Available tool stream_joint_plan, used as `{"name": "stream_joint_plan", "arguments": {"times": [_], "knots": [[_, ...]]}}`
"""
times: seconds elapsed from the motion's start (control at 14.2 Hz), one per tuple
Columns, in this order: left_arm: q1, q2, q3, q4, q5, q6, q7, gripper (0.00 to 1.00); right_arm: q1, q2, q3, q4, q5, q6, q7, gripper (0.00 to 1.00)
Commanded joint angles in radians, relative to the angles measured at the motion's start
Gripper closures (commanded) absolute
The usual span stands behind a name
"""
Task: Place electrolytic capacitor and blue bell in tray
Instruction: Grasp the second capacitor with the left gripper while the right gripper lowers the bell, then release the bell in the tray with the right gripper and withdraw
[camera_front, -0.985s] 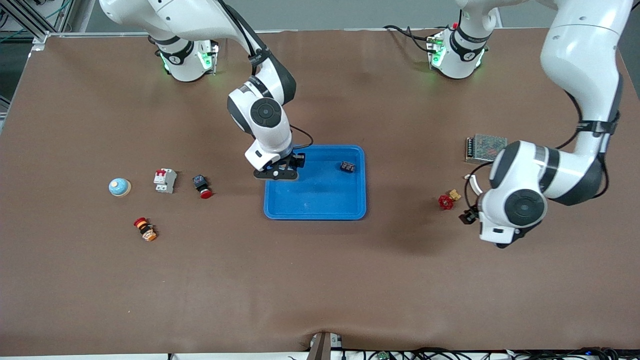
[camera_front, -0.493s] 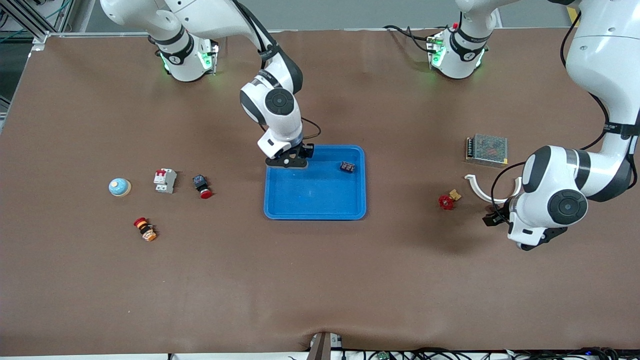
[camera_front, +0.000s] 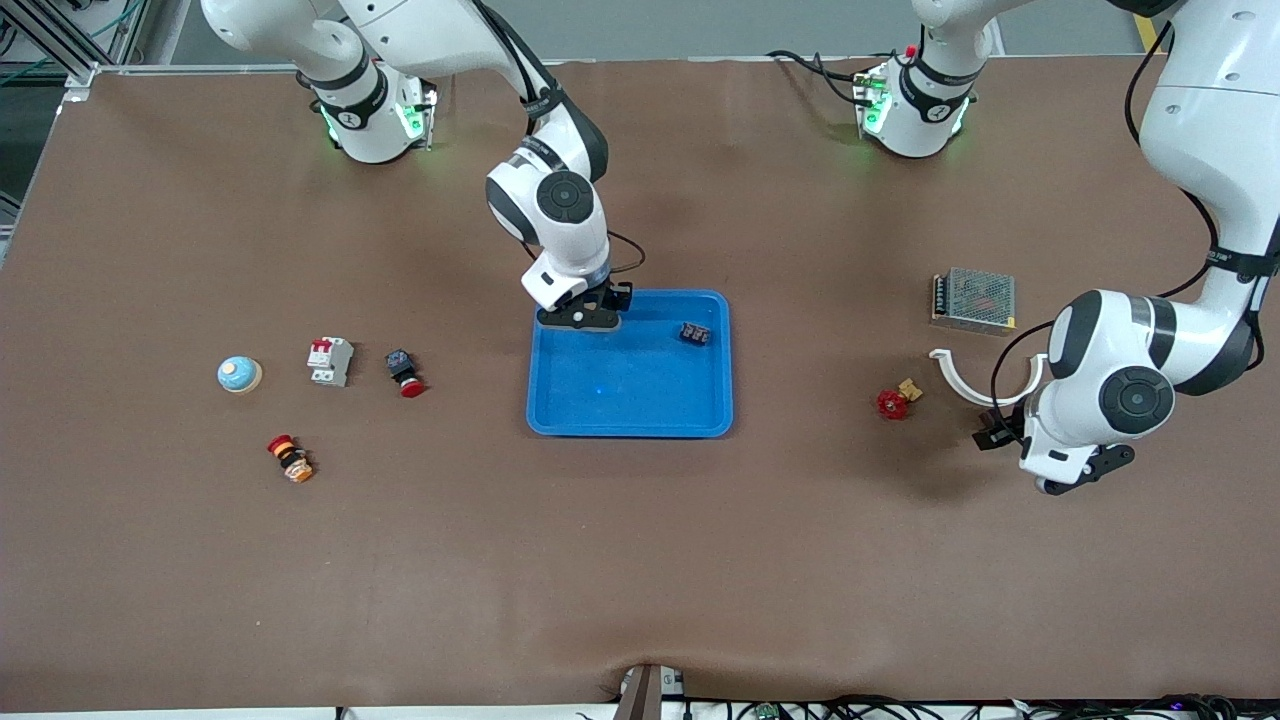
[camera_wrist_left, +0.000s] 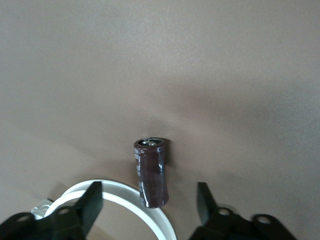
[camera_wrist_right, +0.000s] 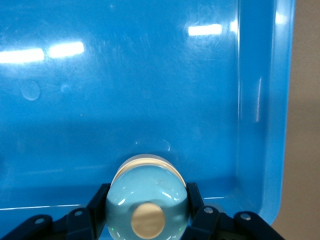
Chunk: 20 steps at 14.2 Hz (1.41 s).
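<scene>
Front view, table (camera_front: 640, 560): brown top that carries every part; both arm bases stand along its robot edge.
Tray (camera_front: 630, 432): bright blue, mid-table, rim raised all round.
Right gripper (camera_front: 585, 318): over the tray corner toward the right arm's end and the robots' edge; fingers (camera_wrist_right: 95, 212) clamped on the blue bell.
Left gripper (camera_wrist_left: 147, 200): low over bare table at the left arm's end, just beside the white curved piece; fingers (camera_wrist_left: 90, 205) spread wide on either side of the electrolytic capacitor, with a gap on each side.
Mesh-covered metal box (camera_front: 973, 298): at the left arm's end, farther from the front camera than the white curved piece.
White curved piece (camera_front: 965, 375): half-ring lying flat, its arc running right next to the capacitor in the left wrist view.
Blue bell (camera_wrist_right: 147, 200): pale blue dome with a beige button, held over the tray floor near the corner wall; whether it touches the floor I cannot tell.
Second bell (camera_front: 240, 374): same look, on the table toward the right arm's end.
White breaker (camera_front: 330, 360): between the second bell and the red push button.
Red push button (camera_front: 403, 372): between the breaker and the tray.
Red-and-orange button (camera_front: 290, 458): nearer the front camera than the breaker.
Red valve handle (camera_front: 893, 402): between the tray and the white curved piece.
Electrolytic capacitor (camera_wrist_left: 151, 172): dark brown cylinder on the table, outside the tray, between the left fingers.
Small dark part (camera_front: 695, 333): in the tray, in the corner toward the left arm's end and the robots' edge.
</scene>
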Motion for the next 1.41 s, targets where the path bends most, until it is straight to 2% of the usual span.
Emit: {"name": "stream_joint_plan", "arguments": {"times": [0.0,0.21,0.35,0.77,0.99,1.13,1.2,1.27,1.34], "knots": [[0.013,0.004,-0.012,-0.018,0.02,0.02,-0.041,0.22,0.006,0.012,-0.015,-0.004,-0.026,0.019,0.029,0.47],[0.042,0.011,-0.01,-0.053,0.023,0.099,-0.042,0.21,-0.012,0.011,-0.025,0.006,-0.048,0.013,0.024,0.47],[0.047,0.02,-0.01,-0.056,0.023,0.107,-0.042,0.24,-0.026,0.008,-0.025,0.021,-0.048,0.002,0.018,0.48],[0.047,0.024,-0.01,-0.055,0.023,0.109,-0.042,0.7,-0.043,0.012,-0.028,0.033,-0.049,0.01,0.018,0.47],[0.047,0.025,-0.01,-0.053,0.023,0.116,-0.042,0.99,-0.043,0.02,-0.029,0.033,-0.051,0.016,0.018,0.47],[0.046,0.016,-0.012,-0.053,0.019,0.113,-0.045,1.0,-0.043,0.029,-0.029,0.035,-0.063,0.019,0.018,0.47],[0.044,0.008,-0.015,-0.05,0.014,0.109,-0.045,1.0,-0.043,0.029,-0.029,0.035,-0.064,0.019,0.02,0.42],[0.044,0.001,-0.017,-0.05,0.011,0.105,-0.052,1.0,-0.043,0.031,-0.029,0.035,-0.064,0.019,0.02,0.28],[0.044,-0.002,-0.021,-0.047,0.011,0.101,-0.06,1.0,-0.043,0.031,-0.029,0.036,-0.064,0.019,0.02,0.25]]}}
